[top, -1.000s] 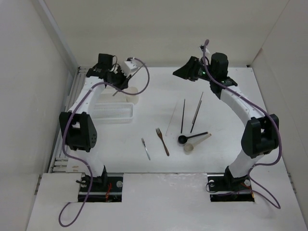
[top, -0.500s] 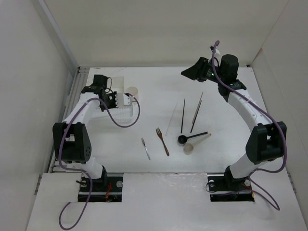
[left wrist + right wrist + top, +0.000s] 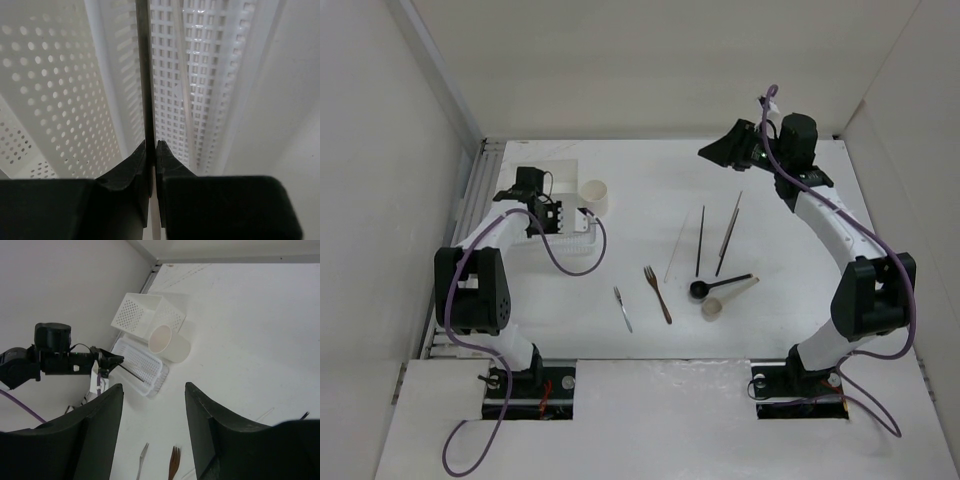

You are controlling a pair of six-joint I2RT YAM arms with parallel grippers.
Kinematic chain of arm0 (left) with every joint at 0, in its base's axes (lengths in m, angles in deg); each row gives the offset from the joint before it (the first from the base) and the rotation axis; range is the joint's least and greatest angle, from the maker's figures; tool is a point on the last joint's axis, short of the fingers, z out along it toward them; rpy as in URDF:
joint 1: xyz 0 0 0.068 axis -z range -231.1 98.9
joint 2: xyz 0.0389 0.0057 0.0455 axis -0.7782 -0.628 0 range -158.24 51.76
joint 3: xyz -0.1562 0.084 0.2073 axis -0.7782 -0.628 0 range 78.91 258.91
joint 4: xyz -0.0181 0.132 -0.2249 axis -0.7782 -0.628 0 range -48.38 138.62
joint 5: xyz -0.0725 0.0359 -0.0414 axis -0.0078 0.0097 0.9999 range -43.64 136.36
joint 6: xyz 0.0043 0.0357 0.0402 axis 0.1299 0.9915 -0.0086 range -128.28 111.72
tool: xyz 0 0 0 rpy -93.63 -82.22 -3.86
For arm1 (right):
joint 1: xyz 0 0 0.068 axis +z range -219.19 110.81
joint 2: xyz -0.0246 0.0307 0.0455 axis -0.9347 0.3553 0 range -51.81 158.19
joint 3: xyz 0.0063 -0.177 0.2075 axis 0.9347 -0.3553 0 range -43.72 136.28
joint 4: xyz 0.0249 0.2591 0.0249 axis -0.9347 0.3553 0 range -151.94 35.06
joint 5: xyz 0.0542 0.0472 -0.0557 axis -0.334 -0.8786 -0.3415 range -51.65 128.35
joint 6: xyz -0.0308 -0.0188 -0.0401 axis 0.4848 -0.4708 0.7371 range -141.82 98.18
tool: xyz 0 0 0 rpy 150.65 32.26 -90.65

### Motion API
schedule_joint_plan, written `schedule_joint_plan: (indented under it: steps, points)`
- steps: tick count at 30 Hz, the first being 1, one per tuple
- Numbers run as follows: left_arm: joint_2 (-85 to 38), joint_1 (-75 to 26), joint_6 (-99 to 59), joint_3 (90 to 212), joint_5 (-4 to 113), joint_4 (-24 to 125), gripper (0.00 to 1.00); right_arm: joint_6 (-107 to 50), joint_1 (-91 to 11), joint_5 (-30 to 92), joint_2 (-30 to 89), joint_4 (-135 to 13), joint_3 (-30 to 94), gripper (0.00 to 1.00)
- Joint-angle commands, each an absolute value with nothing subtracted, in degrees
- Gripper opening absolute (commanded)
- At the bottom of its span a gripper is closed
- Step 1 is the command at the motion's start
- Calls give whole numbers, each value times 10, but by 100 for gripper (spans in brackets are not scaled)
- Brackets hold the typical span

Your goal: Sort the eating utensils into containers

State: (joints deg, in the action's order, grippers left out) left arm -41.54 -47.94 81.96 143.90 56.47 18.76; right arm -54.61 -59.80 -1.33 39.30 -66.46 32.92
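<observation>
From above, the left gripper [image 3: 560, 218] is reaching over the slotted tray [image 3: 578, 243], with the round cup [image 3: 595, 195] just beyond. The right gripper [image 3: 705, 152] is hanging at the far right. Mid-table, 4 chopsticks are lying lengthwise near-to-far: a pale chopstick [image 3: 677, 250], a dark one [image 3: 700, 240], a metallic one [image 3: 728, 233] and another dark one. The brown fork [image 3: 657, 293] and grey fork [image 3: 622, 308] are pointing their tines away. The black spoon [image 3: 718, 285] and beige spoon [image 3: 725, 298] are lying side by side, their bowls pointing left.

In the left wrist view, the left gripper [image 3: 151, 147] is pinching a thin dark chopstick [image 3: 145, 75], which is pointing straight ahead along the tray [image 3: 200, 75].

In the right wrist view, the right gripper [image 3: 154, 387] is standing apart, gripping nothing. The held chopstick [image 3: 135, 374] is running along the tray's [image 3: 150, 360] length, beside the cup [image 3: 169, 344] and the perforated box [image 3: 142, 314].
</observation>
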Motion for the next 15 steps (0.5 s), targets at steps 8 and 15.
schedule_joint_plan:
  steps: [8,15]
  points:
    - [-421,-493,844,1411,552,214,10,-536,-605,-19,364,-693,327,58]
    - [-433,-498,838,1405,540,221,21,-536,-605,-14,359,-688,327,58]
